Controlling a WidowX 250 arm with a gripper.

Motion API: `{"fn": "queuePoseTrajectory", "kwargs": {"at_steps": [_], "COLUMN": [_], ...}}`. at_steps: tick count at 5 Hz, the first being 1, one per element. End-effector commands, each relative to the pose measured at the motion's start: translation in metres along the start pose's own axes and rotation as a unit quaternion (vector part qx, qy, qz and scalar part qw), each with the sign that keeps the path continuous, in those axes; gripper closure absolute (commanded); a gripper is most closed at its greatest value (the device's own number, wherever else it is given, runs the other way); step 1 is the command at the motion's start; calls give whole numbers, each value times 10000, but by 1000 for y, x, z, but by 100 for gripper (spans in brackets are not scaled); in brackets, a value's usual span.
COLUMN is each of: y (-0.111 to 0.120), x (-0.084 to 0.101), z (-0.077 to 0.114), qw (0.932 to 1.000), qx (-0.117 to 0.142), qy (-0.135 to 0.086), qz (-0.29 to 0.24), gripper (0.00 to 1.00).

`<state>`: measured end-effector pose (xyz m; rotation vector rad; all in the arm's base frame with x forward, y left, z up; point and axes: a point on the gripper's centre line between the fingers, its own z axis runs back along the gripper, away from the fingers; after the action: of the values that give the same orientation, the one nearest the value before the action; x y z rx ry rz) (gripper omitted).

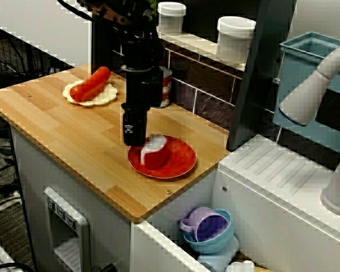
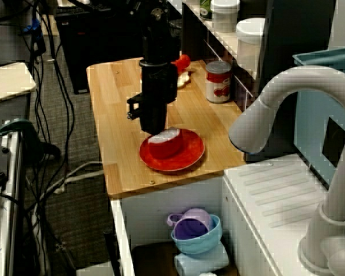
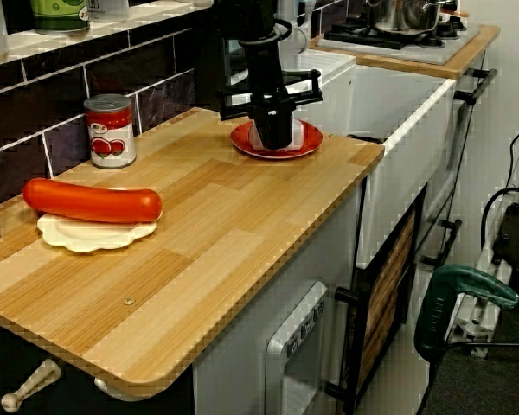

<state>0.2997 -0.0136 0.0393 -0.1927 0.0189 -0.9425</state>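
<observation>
The pale wooden countertop (image 3: pixel 242 216) shows a smooth, matt grain. The round red plastic plate (image 1: pixel 181 161) near its front edge is glossy, as is the long red plastic sausage (image 3: pixel 91 201). The small cylindrical can (image 3: pixel 110 130) has a bright metal rim and a paper-like label.

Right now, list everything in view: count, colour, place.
counter: one, light wood, centre.
plate: one, red, on the counter, near a corner.
food chunk: one, red and white, on the plate.
dish: one, cream, counter's opposite end.
sausage: one, red, on the dish.
can: one, red and white, by the tiled wall.
jars: two, white, on the shelf.
bowl: one, blue, below the counter.
mug: one, purple, in the bowl.
faucet: one, pale grey, right of the counter.
gripper: one, black, at the food chunk; grip unclear.
</observation>
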Motion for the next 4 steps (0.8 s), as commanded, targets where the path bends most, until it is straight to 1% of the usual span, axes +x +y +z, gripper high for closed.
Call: {"fn": "queuePoseTrajectory", "kwargs": {"at_steps": [1, 2, 3, 4], "y": [9, 11, 17, 25], "x": [-29, -32, -31, -25], "z": [20, 19, 19, 18], "qw": [9983, 9979, 9969, 9964], "qx": [537, 614, 749, 817], "qy": [-193, -190, -207, -208], "qz": [-87, -109, -105, -54], "gripper": [100, 100, 100, 100]}}
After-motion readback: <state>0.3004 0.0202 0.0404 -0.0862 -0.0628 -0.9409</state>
